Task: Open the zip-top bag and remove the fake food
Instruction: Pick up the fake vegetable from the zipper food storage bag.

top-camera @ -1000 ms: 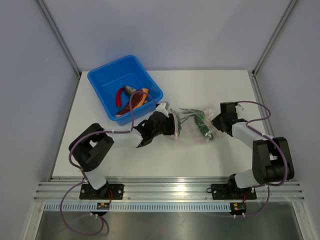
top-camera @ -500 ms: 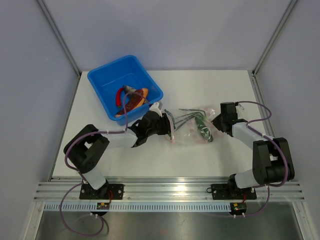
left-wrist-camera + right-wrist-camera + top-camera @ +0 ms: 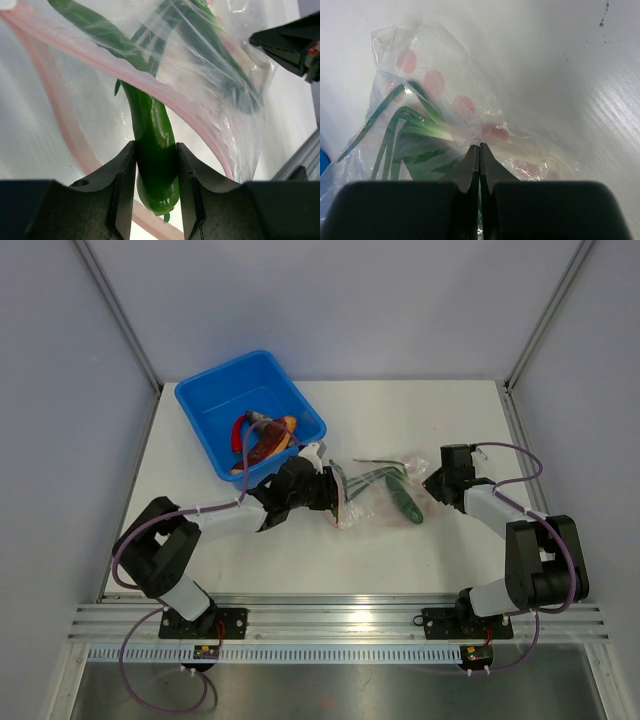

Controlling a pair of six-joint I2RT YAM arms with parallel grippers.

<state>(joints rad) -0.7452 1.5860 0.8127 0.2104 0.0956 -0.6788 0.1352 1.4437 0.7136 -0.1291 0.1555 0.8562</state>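
Left arm (image 3: pixel 215 520): stretched out low, reaching right toward the middle.
Left gripper (image 3: pixel 155 150): jaws part-way closed, clamped on a green pepper (image 3: pixel 152 125).
Right arm (image 3: pixel 495 505): folded at the elbow, forearm angled inward to the left.
Right gripper (image 3: pixel 480 148): jaws pressed flush together, apparently nipping the film of the zip-top bag (image 3: pixel 465 107).

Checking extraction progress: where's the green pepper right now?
Left wrist view: the green pepper is clamped in the left gripper, crossing the mouth of the zip-top bag. From above, that is mid-table, just right of the blue tub.
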